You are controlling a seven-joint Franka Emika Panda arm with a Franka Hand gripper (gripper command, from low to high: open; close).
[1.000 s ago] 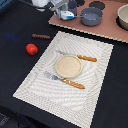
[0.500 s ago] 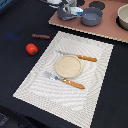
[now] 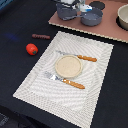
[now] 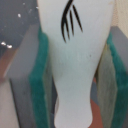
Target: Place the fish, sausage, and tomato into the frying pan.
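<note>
Claw (image 3: pixel 76 6) hangs at the far edge of the exterior view, just above the frying pan (image 3: pixel 91 19) and beside a taller dark pot (image 3: pixel 65 11); the tomato (image 3: pixel 31 48) and sausage (image 3: pixel 41 36) lie well apart from it on the dark bench (image 3: pixel 20 20), with the tan plate (image 3: pixel 67 66) on the placemat nearer the viewer. Seen from the wrist, the claw (image 4: pixel 75 65) is clenched on the white fish (image 4: pixel 75 60), green pads (image 4: pixel 39 75) pressing both flanks.

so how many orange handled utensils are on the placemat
2: a knife lies on the far side of the tan plate, a fork on its near side. None seems hidden.
</note>
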